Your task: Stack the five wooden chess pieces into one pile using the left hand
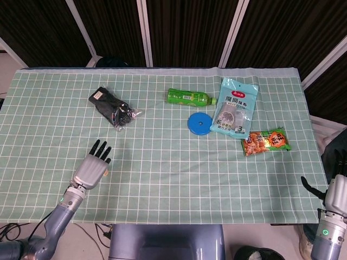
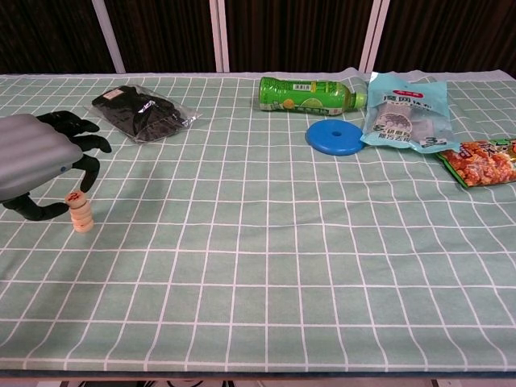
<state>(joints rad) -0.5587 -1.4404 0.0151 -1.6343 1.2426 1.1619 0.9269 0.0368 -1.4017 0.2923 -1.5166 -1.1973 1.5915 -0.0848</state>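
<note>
A rectangular table point(image 1: 179, 179) covered by a pale green cloth with a white grid pattern stands before a dark slatted wall point(image 1: 190, 30) crossed by slanting white posts point(image 1: 142, 32), under even light.

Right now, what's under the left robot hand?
In the chest view the pile of wooden chess pieces stands on the green checked cloth just under the left robot hand's fingertips. In the head view the robot hand covers the pile almost entirely.
</note>
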